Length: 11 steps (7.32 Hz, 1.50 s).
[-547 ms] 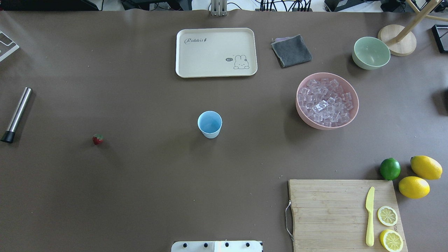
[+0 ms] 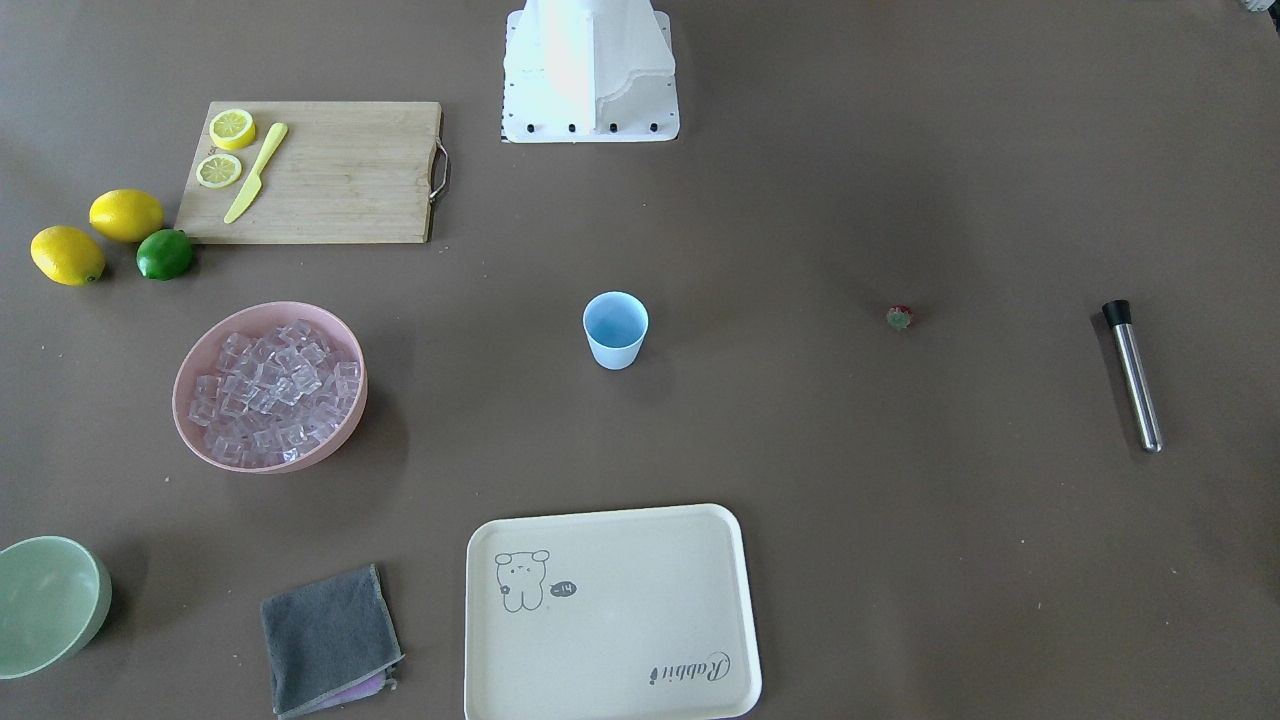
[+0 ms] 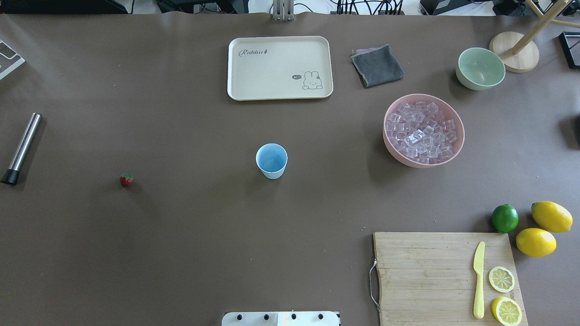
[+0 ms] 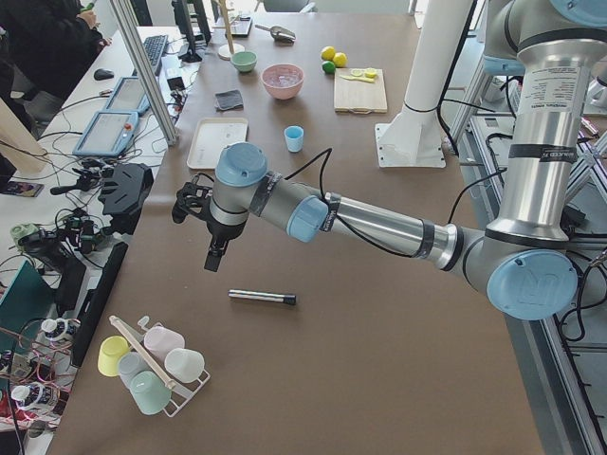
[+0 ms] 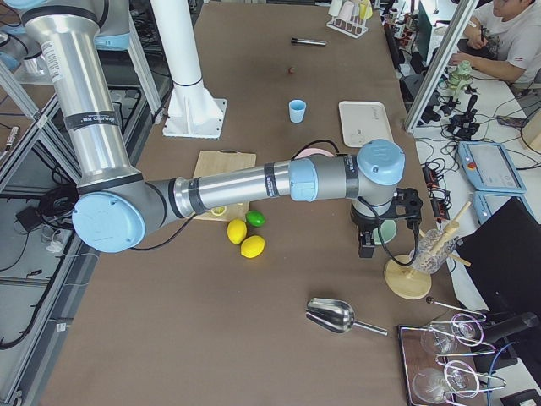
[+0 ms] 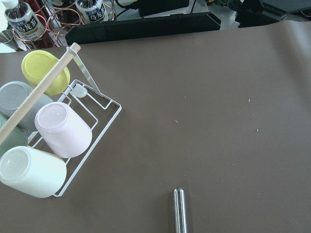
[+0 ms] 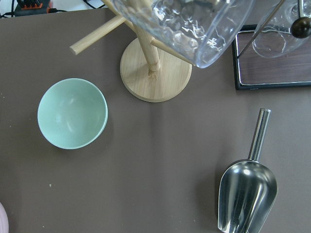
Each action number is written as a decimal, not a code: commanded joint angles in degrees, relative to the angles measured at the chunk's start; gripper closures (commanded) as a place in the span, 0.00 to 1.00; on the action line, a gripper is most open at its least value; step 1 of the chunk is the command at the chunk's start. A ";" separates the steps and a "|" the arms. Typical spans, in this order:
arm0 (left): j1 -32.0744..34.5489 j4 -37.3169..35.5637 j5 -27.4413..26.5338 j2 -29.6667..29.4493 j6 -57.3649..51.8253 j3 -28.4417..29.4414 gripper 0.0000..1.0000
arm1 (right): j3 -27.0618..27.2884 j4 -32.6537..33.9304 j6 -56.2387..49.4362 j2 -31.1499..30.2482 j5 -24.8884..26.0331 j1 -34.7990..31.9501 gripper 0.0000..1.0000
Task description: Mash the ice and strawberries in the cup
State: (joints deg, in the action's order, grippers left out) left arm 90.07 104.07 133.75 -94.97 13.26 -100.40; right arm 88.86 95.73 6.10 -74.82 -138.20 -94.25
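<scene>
Task not begun, we judge: cup (image 3: 271,160) empty; ice (image 3: 422,131) in pink bowl (image 3: 423,164); strawberry (image 3: 127,180) loose on surface (image 3: 181,226). Left claw (image 4: 213,261), right claw (image 5: 368,245): state, we cannot tell.

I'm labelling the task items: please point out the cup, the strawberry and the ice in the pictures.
cup (image 3: 271,160), overhead view, on its inside floor.
strawberry (image 3: 127,180), overhead view, on its red body.
ice (image 3: 422,132), overhead view, on the middle of the pile.

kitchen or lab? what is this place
Looks like a robotics lab staged as a drink-prep bench: left arm and right arm at a table, teach pendants alongside, ice in a pink bowl.
</scene>
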 commanded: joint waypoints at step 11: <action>-1.39 2.00 3.82 -0.13 7.49 -0.15 0.03 | 12.05 -0.10 9.55 -7.80 -3.75 0.99 0.01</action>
State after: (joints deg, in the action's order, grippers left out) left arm 88.70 104.77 139.39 -95.58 21.11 -100.61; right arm 100.25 95.63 14.70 -82.46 -141.86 -93.61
